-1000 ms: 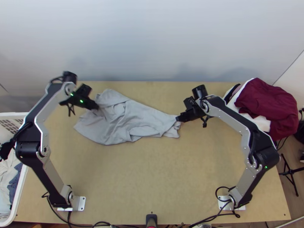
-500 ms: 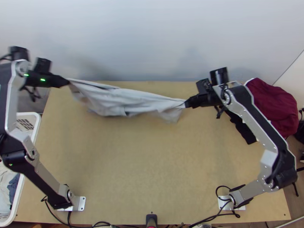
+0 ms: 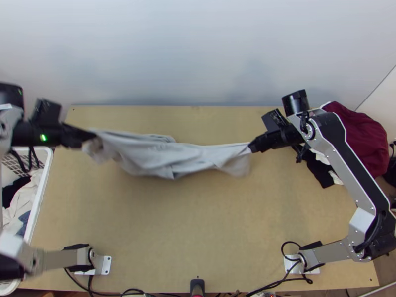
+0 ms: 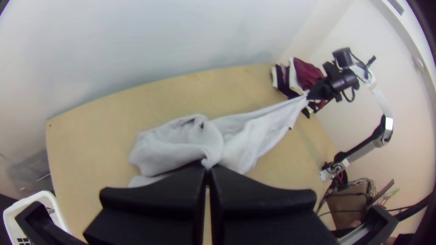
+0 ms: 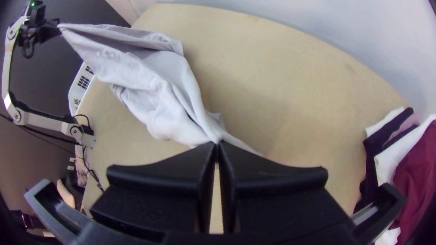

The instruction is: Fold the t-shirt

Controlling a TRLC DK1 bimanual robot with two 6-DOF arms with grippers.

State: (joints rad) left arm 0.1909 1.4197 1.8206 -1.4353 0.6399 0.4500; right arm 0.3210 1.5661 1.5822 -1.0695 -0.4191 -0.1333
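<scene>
The light grey t-shirt [image 3: 168,157] hangs stretched and bunched between both grippers, across the upper part of the table. In the top view my left gripper [image 3: 90,136] is shut on its left end, and my right gripper [image 3: 252,147] is shut on its right end. In the left wrist view the left gripper [image 4: 207,169] pinches a fold of the shirt [image 4: 181,140], and the cloth runs taut to the other arm. From the right wrist, the right gripper [image 5: 217,146] holds a gathered corner of the shirt [image 5: 159,90], which widens toward the far gripper.
A white basket [image 3: 42,190] with clothes stands at the table's left edge. Dark red, white and black garments [image 3: 359,136] are piled at the right edge. Bare wooden tabletop [image 3: 198,227] lies between the arm bases.
Both grippers rose and drew apart, pulling the shirt from a loose spread into a stretched band. Over the last half second the left gripper and the shirt have come nearer the table's front.
</scene>
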